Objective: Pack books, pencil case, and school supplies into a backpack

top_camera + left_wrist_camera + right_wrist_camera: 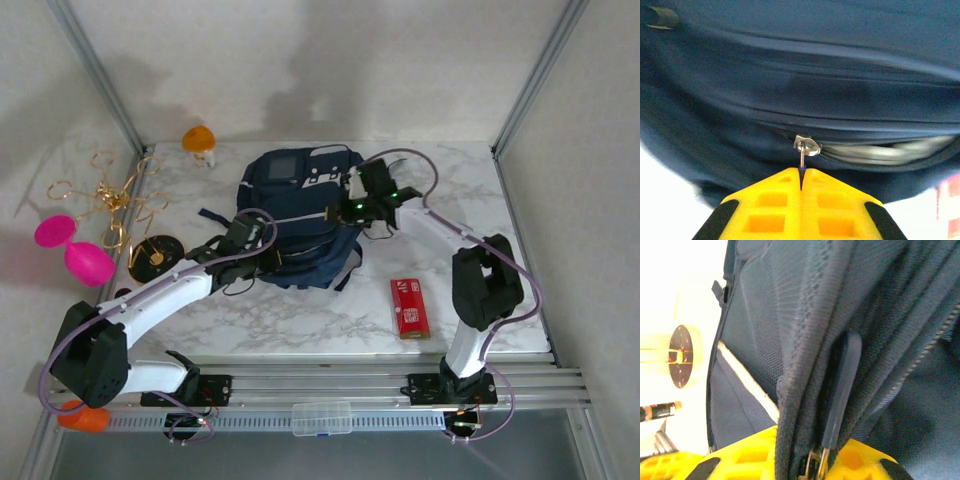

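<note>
The navy backpack lies mid-table. My left gripper is at its near left side, shut on the metal zipper pull just below the slider; the zip to the slider's right gapes, with something pale grey inside. My right gripper is at the backpack's right side, its yellow fingers shut on a thick fold of the backpack's zipped edge, with a dark pull tab lying in the fold. The red flat box of school supplies lies on the table to the right. The books and pencil case are out of view.
A black-and-gold disc sits left of the backpack, and an orange object stands at the back. Gold wire branches rise from the disc, with pink shapes on them. A clear plastic box rests on the front rail.
</note>
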Available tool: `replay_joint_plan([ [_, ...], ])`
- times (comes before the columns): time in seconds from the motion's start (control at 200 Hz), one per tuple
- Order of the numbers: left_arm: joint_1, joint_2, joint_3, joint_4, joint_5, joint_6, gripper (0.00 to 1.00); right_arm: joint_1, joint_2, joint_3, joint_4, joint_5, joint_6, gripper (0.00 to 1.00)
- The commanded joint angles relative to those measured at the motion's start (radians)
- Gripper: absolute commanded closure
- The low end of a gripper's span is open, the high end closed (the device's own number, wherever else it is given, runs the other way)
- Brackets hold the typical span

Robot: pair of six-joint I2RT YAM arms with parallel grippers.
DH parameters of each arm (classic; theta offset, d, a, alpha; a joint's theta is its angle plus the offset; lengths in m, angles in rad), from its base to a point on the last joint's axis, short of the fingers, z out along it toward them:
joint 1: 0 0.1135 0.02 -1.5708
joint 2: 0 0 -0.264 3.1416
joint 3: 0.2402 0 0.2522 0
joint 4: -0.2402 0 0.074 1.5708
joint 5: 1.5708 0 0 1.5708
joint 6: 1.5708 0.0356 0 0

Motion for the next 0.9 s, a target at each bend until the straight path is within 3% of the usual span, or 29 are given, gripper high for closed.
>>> replay_joint_plan([
  [0.0,0.035,0.034,-0.010,-0.091,0.009,0.062,1.00,-0.082,-0.019,0.069,0.019,0.009,-0.101,1.00],
  [0.085,0.033,0.058,0.004,-0.037,0.070,0.063,1.00,-0.063,0.010,0.100,0.011,0.008,-0.070,0.99],
  [0.18,0.020,0.052,0.006,0.050,0.115,0.032,1.00,-0.046,0.024,0.089,0.015,-0.001,0.005,0.67],
  [0.3,0.009,0.051,0.007,0.107,0.123,-0.014,1.00,-0.010,-0.024,0.006,0.034,0.036,0.140,0.45],
  [0.431,-0.017,0.053,-0.002,0.159,0.133,-0.036,1.00,0.044,-0.098,-0.138,0.146,0.028,0.361,0.31],
  [0.531,-0.023,0.061,-0.002,0.166,0.121,-0.037,1.00,0.097,-0.149,-0.208,0.238,0.049,0.508,0.28],
  [0.746,-0.030,0.079,-0.015,0.200,0.120,-0.046,1.00,0.220,-0.173,-0.270,0.325,0.238,0.750,0.28],
  [0.816,-0.030,0.087,-0.012,0.203,0.117,-0.045,1.00,0.247,-0.125,-0.264,0.367,0.265,0.786,0.32],
  [0.896,-0.028,0.091,-0.007,0.199,0.106,-0.049,1.00,0.257,-0.049,-0.205,0.373,0.297,0.769,0.44],
])
